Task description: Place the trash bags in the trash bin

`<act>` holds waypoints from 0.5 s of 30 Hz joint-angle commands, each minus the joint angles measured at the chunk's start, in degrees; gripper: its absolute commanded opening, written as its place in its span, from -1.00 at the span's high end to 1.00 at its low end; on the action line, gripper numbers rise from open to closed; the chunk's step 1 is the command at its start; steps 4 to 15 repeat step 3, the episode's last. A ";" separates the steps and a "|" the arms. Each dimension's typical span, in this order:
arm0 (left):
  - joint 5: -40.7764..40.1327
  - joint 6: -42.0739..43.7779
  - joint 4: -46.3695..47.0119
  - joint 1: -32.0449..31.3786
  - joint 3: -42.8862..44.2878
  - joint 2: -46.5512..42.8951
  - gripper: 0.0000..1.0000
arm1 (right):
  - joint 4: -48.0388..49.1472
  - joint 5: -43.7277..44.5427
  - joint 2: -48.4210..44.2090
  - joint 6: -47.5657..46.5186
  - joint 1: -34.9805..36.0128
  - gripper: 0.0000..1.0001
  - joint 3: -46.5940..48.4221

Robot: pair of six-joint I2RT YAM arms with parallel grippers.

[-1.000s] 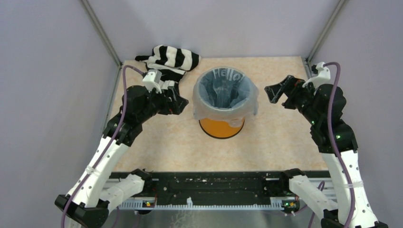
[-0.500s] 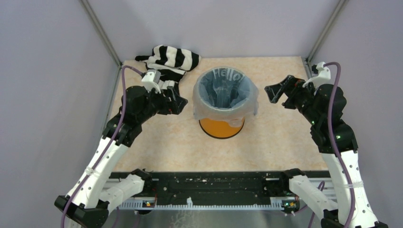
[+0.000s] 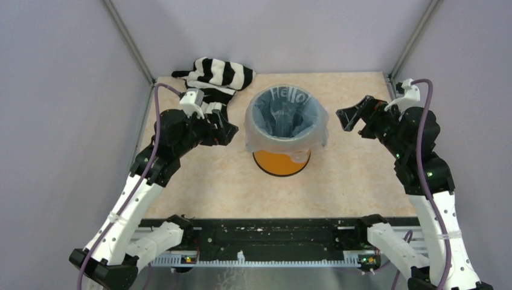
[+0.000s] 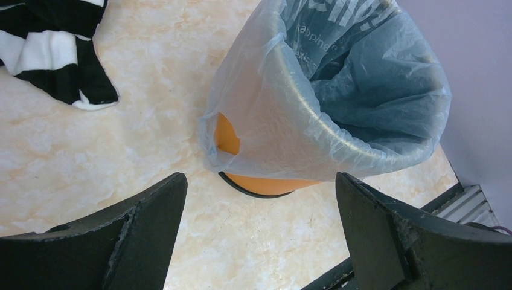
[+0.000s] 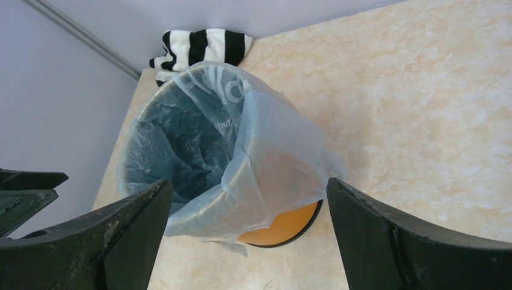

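The orange trash bin (image 3: 281, 162) stands at the table's middle. The light-blue trash bag (image 3: 286, 119) with white "Hello" lettering lines it, its rim folded down over the bin's edge. Both show in the left wrist view, bin (image 4: 265, 183) and bag (image 4: 338, 90), and in the right wrist view, bin (image 5: 284, 225) and bag (image 5: 241, 151). My left gripper (image 3: 228, 128) is open and empty, just left of the bin, apart from it. My right gripper (image 3: 350, 117) is open and empty, right of the bin, apart from it.
A black-and-white striped cloth (image 3: 215, 75) lies at the back left of the table, behind my left gripper; it also shows in the left wrist view (image 4: 51, 48). Grey walls close in the sides and back. A black rail (image 3: 272, 232) runs along the near edge.
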 commanded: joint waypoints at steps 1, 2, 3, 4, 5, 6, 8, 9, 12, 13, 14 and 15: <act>-1.01 0.37 0.32 0.12 -0.16 -1.18 -0.97 | 1.60 0.64 -0.50 0.13 0.23 -0.97 0.03; -1.20 0.33 0.24 0.10 -0.16 -1.14 -0.97 | 1.60 0.63 -0.52 0.12 0.23 -0.97 -0.03; -1.30 0.33 0.14 0.14 -0.16 -1.14 -0.97 | 1.50 0.64 -0.50 0.15 0.23 -0.97 -0.04; -1.30 0.33 0.14 0.14 -0.16 -1.14 -0.97 | 1.50 0.64 -0.50 0.15 0.23 -0.97 -0.04; -1.30 0.33 0.14 0.14 -0.16 -1.14 -0.97 | 1.50 0.64 -0.50 0.15 0.23 -0.97 -0.04; -1.30 0.33 0.14 0.14 -0.16 -1.14 -0.97 | 1.50 0.64 -0.50 0.15 0.23 -0.97 -0.04; -1.30 0.33 0.14 0.14 -0.16 -1.14 -0.97 | 1.50 0.64 -0.50 0.15 0.23 -0.97 -0.04; -1.30 0.33 0.14 0.14 -0.16 -1.14 -0.97 | 1.50 0.64 -0.50 0.15 0.23 -0.97 -0.04; -1.30 0.33 0.14 0.14 -0.16 -1.14 -0.97 | 1.50 0.64 -0.50 0.15 0.23 -0.97 -0.04; -1.30 0.33 0.14 0.14 -0.16 -1.14 -0.97 | 1.50 0.64 -0.50 0.15 0.23 -0.97 -0.04; -1.30 0.33 0.14 0.14 -0.16 -1.14 -0.97 | 1.50 0.64 -0.50 0.15 0.23 -0.97 -0.04; -1.30 0.33 0.14 0.14 -0.16 -1.14 -0.97 | 1.50 0.64 -0.50 0.15 0.23 -0.97 -0.04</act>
